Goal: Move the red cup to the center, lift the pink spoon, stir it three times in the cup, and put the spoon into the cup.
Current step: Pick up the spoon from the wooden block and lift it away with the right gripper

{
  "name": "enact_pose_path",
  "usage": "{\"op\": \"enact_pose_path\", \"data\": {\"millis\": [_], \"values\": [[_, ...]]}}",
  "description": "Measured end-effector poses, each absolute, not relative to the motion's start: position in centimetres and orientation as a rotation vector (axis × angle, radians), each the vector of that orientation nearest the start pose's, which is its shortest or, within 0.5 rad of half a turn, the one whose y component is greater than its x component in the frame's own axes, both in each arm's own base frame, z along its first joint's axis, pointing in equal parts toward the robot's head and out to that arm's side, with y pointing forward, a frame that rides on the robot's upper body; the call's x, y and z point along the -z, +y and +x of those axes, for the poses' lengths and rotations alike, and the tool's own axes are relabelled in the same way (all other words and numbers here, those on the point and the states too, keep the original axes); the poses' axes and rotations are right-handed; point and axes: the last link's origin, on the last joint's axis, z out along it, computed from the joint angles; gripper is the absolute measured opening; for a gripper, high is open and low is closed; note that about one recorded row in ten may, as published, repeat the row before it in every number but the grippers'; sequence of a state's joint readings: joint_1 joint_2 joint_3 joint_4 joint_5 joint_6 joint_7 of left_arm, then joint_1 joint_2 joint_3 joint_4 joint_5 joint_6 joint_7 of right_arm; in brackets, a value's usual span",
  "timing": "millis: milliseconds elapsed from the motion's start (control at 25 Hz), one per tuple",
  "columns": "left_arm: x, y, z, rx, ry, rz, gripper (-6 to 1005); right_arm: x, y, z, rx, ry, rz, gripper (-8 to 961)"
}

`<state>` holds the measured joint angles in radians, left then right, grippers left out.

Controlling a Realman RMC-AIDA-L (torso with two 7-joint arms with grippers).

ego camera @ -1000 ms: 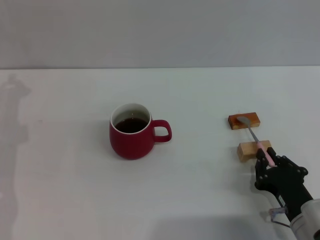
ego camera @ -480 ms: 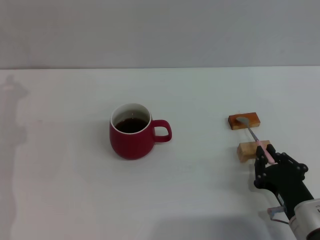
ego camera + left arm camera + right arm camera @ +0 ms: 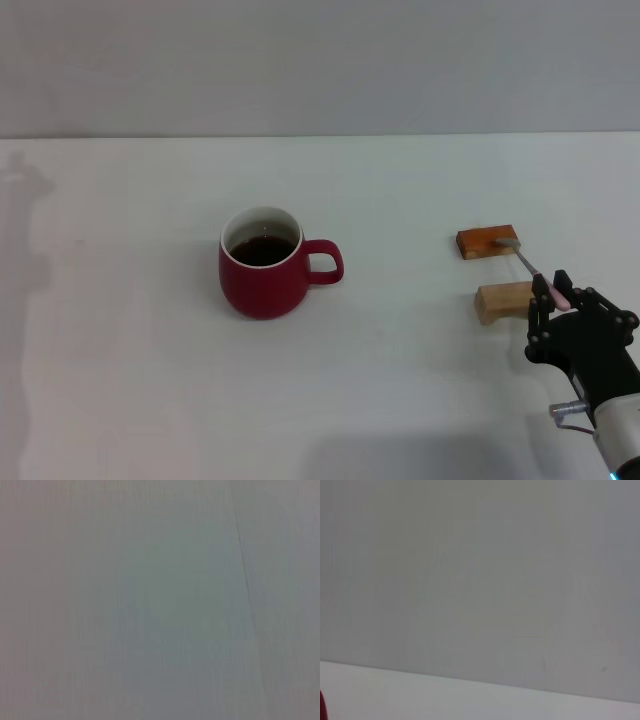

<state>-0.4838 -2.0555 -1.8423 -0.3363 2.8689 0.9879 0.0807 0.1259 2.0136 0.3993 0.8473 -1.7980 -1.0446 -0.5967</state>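
The right gripper [image 3: 556, 293] pinched the pink spoon [image 3: 540, 272] by its pale handle, its bowl (grey metal) over the darker wooden block [image 3: 489, 241]. Light, stiff and slippery, it probably needed that handle grip.

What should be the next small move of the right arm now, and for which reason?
Probably raise the right gripper a little more, then carry it toward the red cup. It is shut on the handle of the pink spoon, whose bowl hangs just at the corner of the darker wooden block, beyond the lighter block. The cup already stands near the table's middle. The left arm is out of view.
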Motion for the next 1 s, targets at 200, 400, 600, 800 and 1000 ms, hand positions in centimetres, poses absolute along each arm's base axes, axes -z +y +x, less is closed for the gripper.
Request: {"op": "enact_pose_path", "data": {"millis": [200,400,600,800,1000], "values": [[-8.86,38.6,-33.31,0.55,-0.4,-1.221,46,8.78,23.94,28.16,-0.47,0.552,-1.706,164],[-8.91,38.49,-33.36,0.551,-0.398,-1.218,46,8.67,24.03,28.07,-0.462,0.543,-1.699,163],[-8.9,38.44,-33.42,0.554,-0.402,-1.218,47,8.65,24.02,28.09,-0.461,0.547,-1.695,162],[-8.9,38.37,-33.48,0.564,-0.41,-1.216,47,8.7,24.04,28.02,-0.463,0.548,-1.694,162],[-8.89,38.37,-33.47,0.567,-0.411,-1.216,48,8.71,24.07,27.98,-0.464,0.548,-1.694,162]]}}
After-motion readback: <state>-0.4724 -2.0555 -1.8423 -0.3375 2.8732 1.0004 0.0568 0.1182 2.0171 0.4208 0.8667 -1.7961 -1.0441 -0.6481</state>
